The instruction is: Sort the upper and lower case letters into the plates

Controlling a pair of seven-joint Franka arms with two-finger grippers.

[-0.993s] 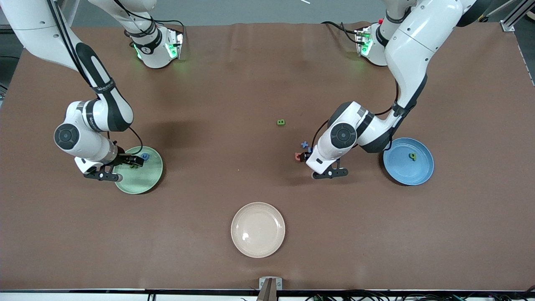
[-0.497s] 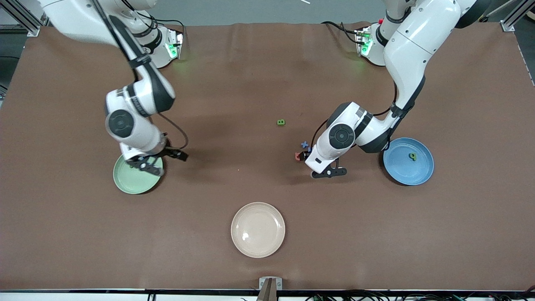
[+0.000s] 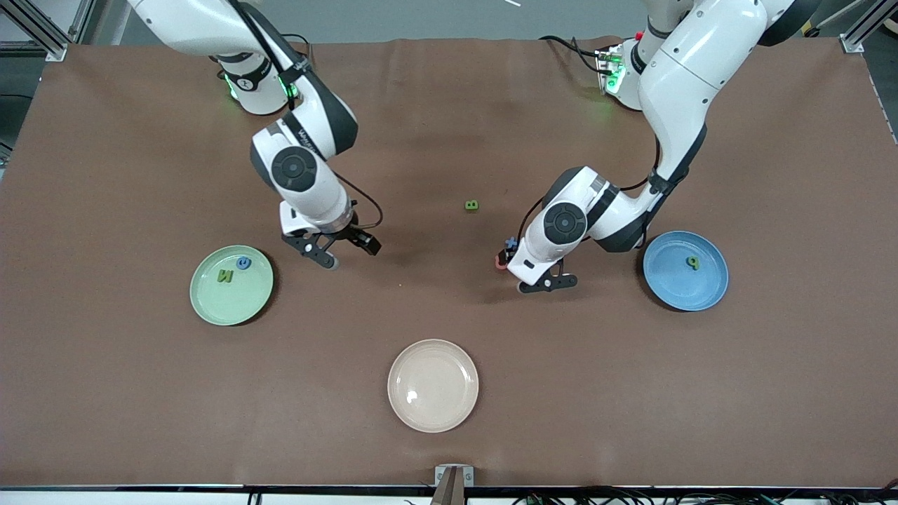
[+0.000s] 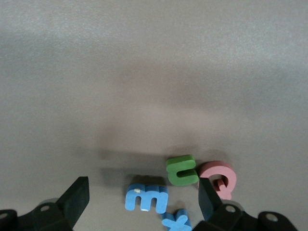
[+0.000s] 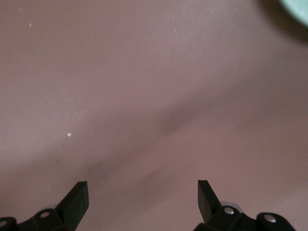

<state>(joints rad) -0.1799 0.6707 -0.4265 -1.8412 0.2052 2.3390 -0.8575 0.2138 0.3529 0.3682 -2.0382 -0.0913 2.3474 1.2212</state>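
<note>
Green u [image 4: 181, 170] sits between our left hand's [image 4: 139, 202] wide, empty fingers — we centre, avoiding red neighbour [image 4: 219, 176]; right hand [image 3: 335, 250] hovers open, empty.

Front cam high, faces robots, whole table [image 3: 449, 435]. Wrist cams look down close; left's letter cluster [image 4: 178, 190] shared w/ front.

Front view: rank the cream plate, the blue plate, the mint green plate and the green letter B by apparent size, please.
1. Cream plate, though it lies nearest the camera, which may flatter it.
2. Blue plate and mint green plate: these look alike, so no ranking between them.
3. Green letter B, by far the smallest.
</note>
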